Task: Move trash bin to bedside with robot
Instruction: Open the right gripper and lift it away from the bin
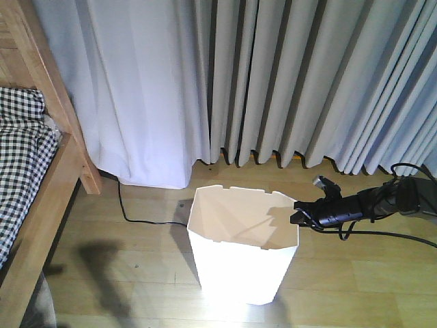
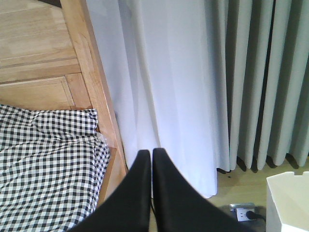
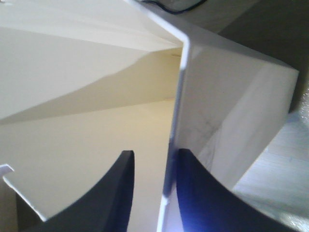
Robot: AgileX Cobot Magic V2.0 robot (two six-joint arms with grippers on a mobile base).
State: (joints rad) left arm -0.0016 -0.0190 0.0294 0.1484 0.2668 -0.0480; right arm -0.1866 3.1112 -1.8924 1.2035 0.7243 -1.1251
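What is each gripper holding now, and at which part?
The right gripper pinches the white plastic trash bin at its right rim wall; the left gripper holds nothing.

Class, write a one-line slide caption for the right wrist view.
Right gripper straddles the wall of the white bin, one finger inside, one outside.
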